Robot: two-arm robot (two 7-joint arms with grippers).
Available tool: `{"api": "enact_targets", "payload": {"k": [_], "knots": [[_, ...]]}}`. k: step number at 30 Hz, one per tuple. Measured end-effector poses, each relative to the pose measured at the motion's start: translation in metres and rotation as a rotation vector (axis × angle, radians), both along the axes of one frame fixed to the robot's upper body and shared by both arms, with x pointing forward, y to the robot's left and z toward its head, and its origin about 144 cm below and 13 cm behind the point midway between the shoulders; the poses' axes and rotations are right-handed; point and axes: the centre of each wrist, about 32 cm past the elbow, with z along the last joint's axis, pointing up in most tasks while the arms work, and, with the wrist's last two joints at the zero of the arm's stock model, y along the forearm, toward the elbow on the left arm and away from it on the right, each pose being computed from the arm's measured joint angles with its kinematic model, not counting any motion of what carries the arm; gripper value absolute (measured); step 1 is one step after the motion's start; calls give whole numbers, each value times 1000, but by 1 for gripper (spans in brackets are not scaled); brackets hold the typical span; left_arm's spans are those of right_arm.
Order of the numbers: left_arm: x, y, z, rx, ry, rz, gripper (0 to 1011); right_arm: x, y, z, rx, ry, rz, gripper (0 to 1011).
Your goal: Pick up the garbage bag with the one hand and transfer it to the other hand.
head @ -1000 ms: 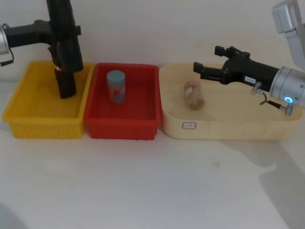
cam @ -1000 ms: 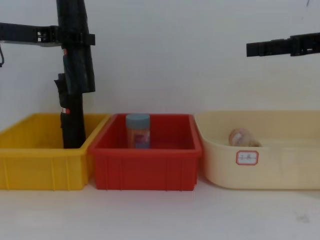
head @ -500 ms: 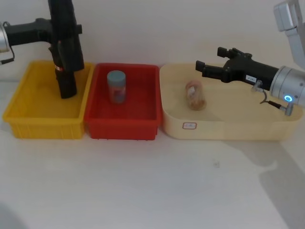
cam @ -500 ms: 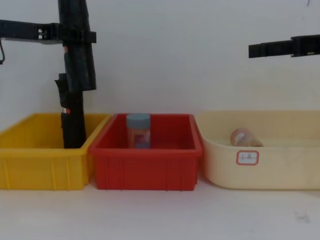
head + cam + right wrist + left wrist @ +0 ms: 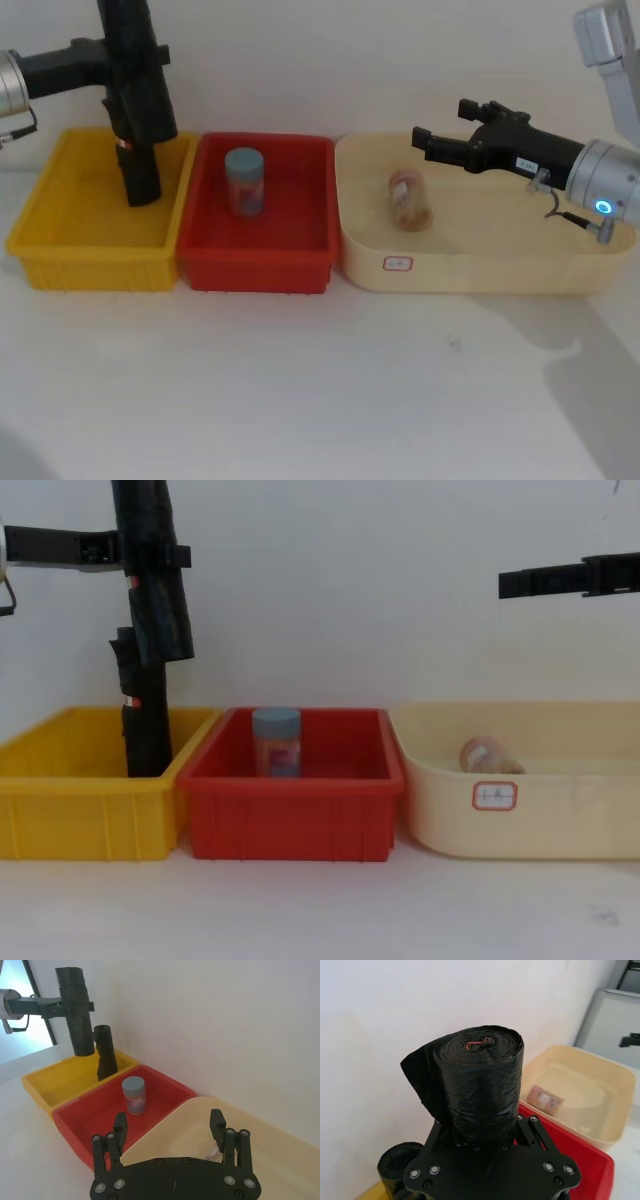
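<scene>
The left pincer (image 5: 140, 65) is clamped round the garbage bag (image 5: 145, 110) — the black roll hangs upright above the yellow bin (image 5: 60, 250) near the table's (image 5: 300, 390) far left corner, its loose outer sheet flaring at one side. Below it, a second black roll (image 5: 140, 180) stands in that bin. The right pincer (image 5: 438, 120) is spread wide and holds nothing, hovering over the cream tub (image 5: 480, 270) toward the right edge — well apart from the bag.
</scene>
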Motion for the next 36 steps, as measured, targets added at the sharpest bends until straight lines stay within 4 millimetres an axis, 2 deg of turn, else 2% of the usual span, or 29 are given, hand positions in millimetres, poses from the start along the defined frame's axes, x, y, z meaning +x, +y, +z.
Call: {"api": "enact_targets", "payload": {"k": [9,15,36], "knots": [[-13,-14,-5,-28,8,93,418,3,5,-2,3,3,16,1001],[-16,-21,-5,-32,11,90,418,10,8,-5,13,17,50,1001],[-15,-44,0,3,-27,-137,418,34,18,-16,54,80,136,1001]]}}
